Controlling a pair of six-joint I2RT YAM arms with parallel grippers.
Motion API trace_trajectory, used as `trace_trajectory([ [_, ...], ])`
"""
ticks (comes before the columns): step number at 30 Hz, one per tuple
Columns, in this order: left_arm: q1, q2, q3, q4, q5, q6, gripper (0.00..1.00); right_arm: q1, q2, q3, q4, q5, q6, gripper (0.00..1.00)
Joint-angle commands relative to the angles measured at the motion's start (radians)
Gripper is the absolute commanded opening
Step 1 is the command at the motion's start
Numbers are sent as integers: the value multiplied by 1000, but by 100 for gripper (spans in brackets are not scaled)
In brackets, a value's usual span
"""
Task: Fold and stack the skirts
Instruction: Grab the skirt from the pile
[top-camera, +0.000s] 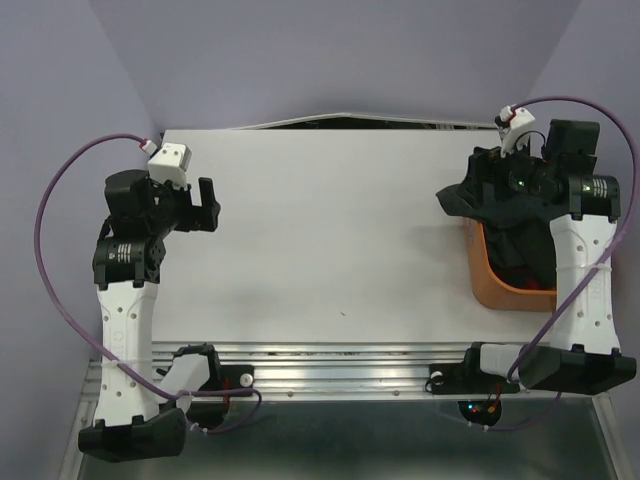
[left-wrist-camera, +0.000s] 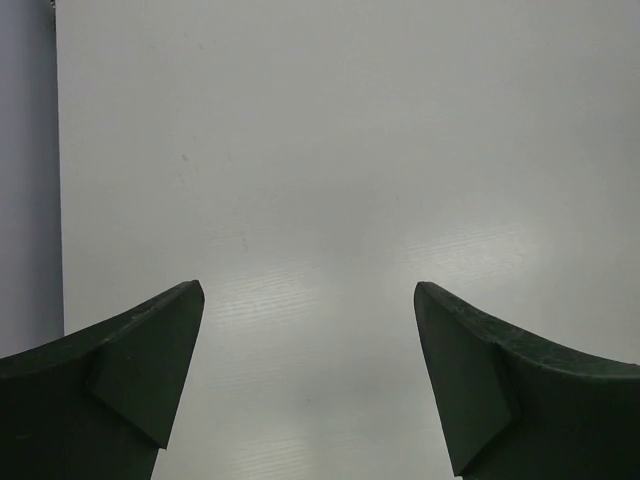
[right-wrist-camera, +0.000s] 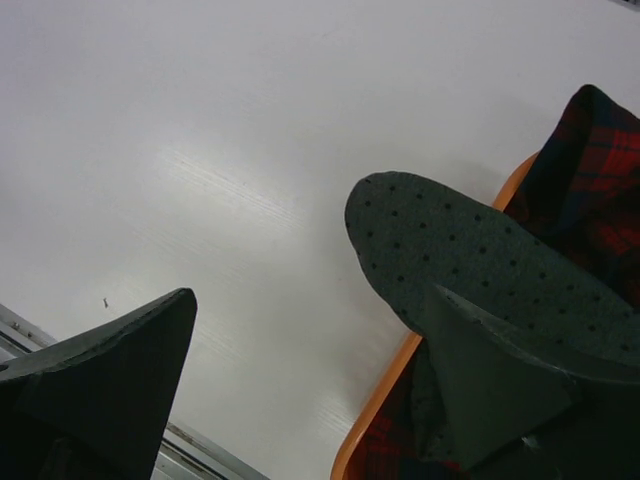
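The dark grey dotted skirt (top-camera: 463, 201) hangs over the left rim of the orange basket (top-camera: 484, 283) at the table's right. In the right wrist view it (right-wrist-camera: 450, 250) lies beneath one finger of my right gripper (right-wrist-camera: 310, 292), whose jaws stand wide apart with table, the skirt's end and part of the basket's rim between them. The red-and-black plaid skirt (right-wrist-camera: 600, 165) lies inside the basket (right-wrist-camera: 385, 400), mostly hidden in the top view. My right gripper (top-camera: 500, 185) hovers above the basket's far end. My left gripper (top-camera: 210, 205) is open and empty over the table's left side, with only white table (left-wrist-camera: 310, 150) under it (left-wrist-camera: 310, 290).
The white table (top-camera: 330, 230) spans between the arms. A metal rail (top-camera: 340, 365) runs along its near edge. Purple walls close in at the back and sides. The right arm's link (top-camera: 580, 280) crosses over the basket's right side.
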Motion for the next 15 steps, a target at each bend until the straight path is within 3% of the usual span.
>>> trace_trajectory([
  [1, 0, 3, 38, -23, 103, 70, 99, -4, -28, 80, -54, 97, -67, 100],
  [7, 0, 47, 52, -80, 205, 124, 99, -4, 2, 160, -129, 286, -179, 100],
  [15, 1, 89, 70, -126, 262, 184, 99, -42, 80, 160, -102, 469, -438, 100],
])
